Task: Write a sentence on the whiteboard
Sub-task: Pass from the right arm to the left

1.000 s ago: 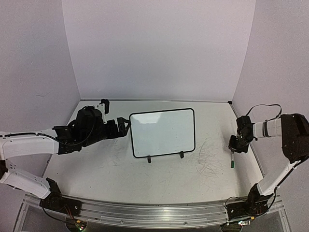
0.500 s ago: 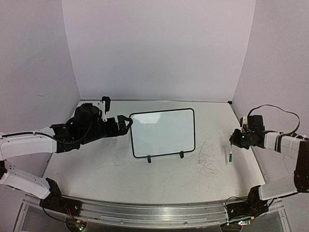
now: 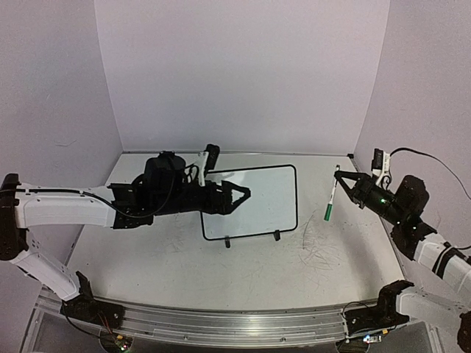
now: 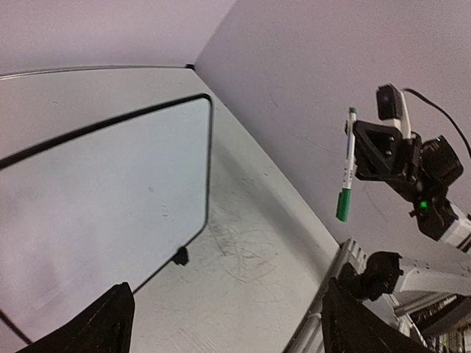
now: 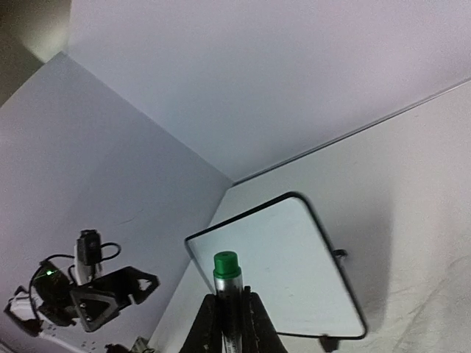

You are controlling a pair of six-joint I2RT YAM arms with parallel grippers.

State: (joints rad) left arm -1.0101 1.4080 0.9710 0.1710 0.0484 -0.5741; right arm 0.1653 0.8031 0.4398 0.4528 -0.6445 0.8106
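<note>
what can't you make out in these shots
- Top view: the left gripper covers part of the whiteboard's left side.
- Left wrist view: the frame's left edge cuts off part of the whiteboard.
- Marker in the right gripper: its gripped end is too small in top and left wrist views, hidden by the fingers in right wrist view.

**Pale walls (image 3: 243, 73), scuffed table (image 3: 147, 257)**

We see plain lilac walls on three sides — evenly lit. The white table bears faint grey scribbles (image 3: 316, 246) at its right, and a metal rail (image 3: 221, 323) runs along its near edge.
</note>
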